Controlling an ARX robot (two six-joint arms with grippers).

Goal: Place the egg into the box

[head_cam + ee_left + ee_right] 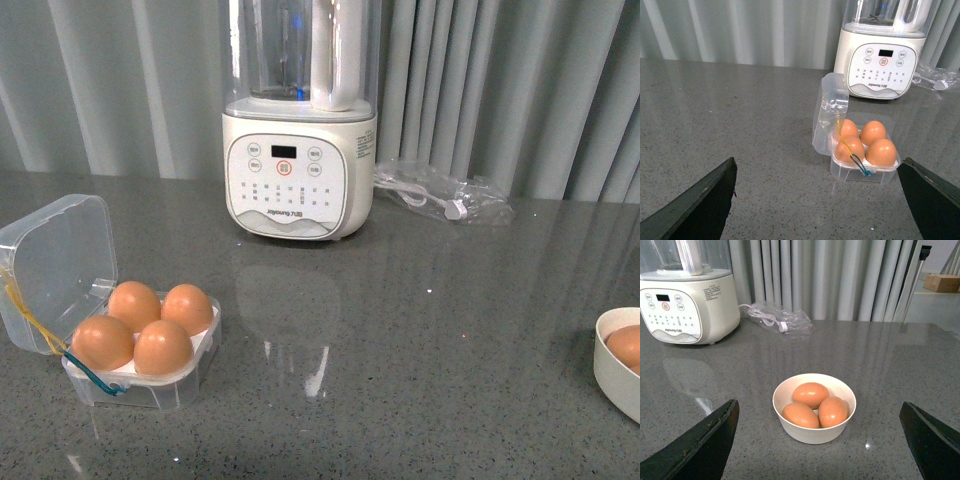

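Observation:
The box (150, 385) stands at the front left of the table with its clear lid (55, 260) hinged open. Several orange-brown eggs (163, 347) fill the holes of its white tray. In the left wrist view the box (860, 175) lies ahead of my left gripper (817, 200), which is open and holds nothing. Three more eggs (810, 394) rest in a round white bowl (812, 432), just ahead of my open, unloaded right gripper (817, 440). Neither gripper shows in the front view.
A white blender (298, 170) stands at the back centre before grey curtains. A clear plastic bag with a white cable (445, 195) lies to its right. The bowl (612, 375) sits at the table's right edge.

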